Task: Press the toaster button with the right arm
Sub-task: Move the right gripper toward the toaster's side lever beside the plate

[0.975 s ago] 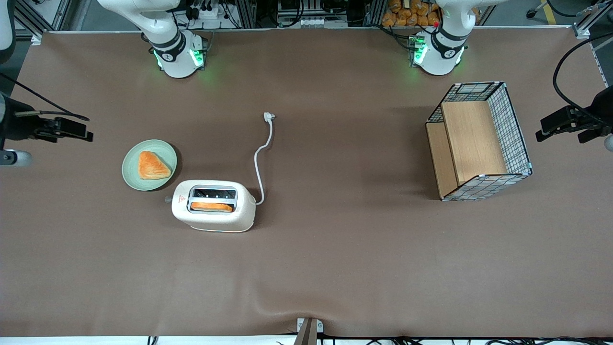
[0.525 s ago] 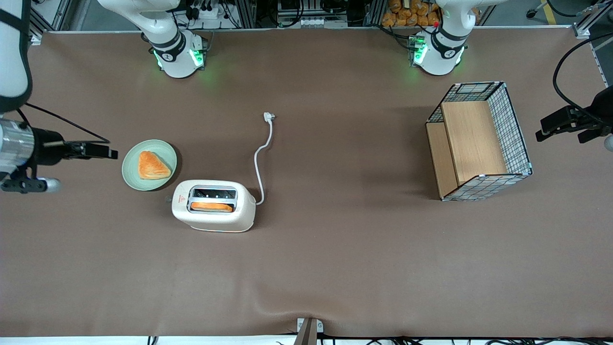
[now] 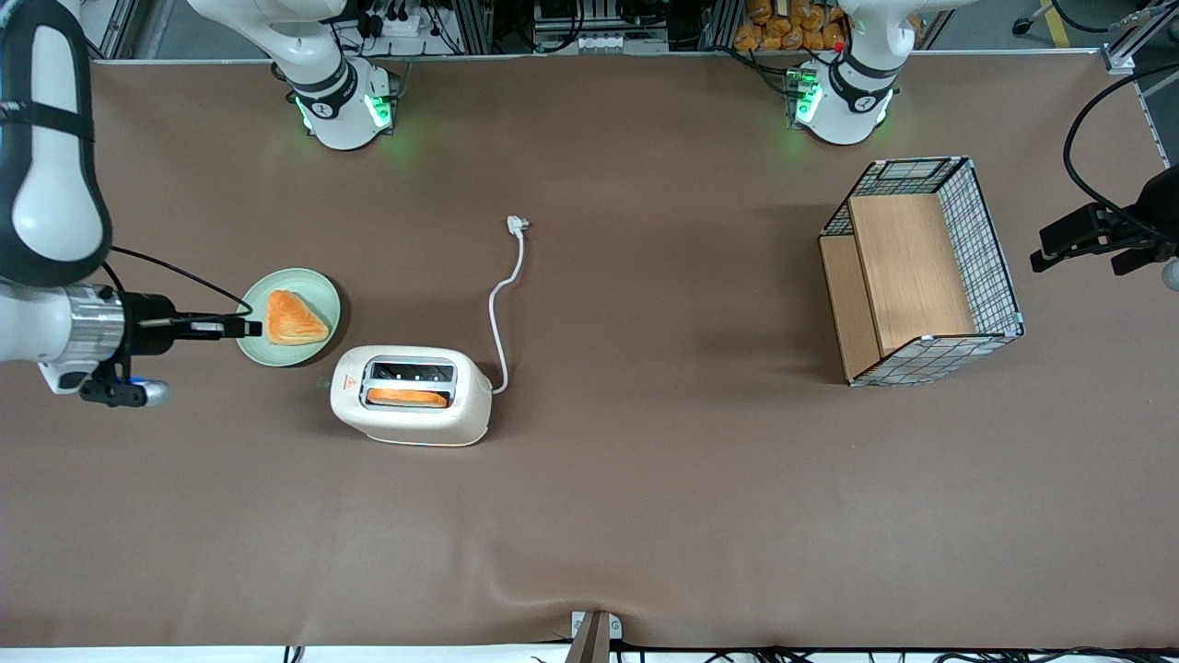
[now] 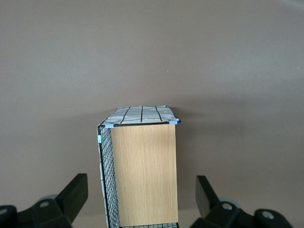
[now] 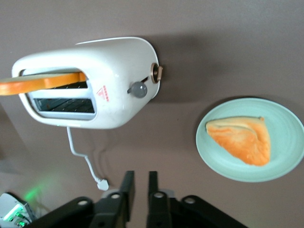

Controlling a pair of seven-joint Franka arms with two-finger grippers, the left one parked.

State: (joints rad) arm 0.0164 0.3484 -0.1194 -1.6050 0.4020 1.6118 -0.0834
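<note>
— Toaster button: where does it sit?

— On the narrow end of the toaster, the end turned toward the working arm's side of the bench. In the front view it is only a faint nub at that end; the wrist view shows it plainly, a small grey knob beside a copper-coloured dial.

— And the hand?

— The hand hangs over the rim of the green plate, just short of the pastry. Its two slim fingers lie nearly together with only a thin slit between them, holding nothing.

— So which way does the button lie from it?

— Nearer the front camera than the fingertips, and a little farther along the way they already point. The toaster's long axis runs roughly in line with the hand, so I judge the move calls for a shift toward the camera and a descent to the knob's height, then a press down on it.

— Any hazard?

— The plate, just beside that end of the toaster.
</note>
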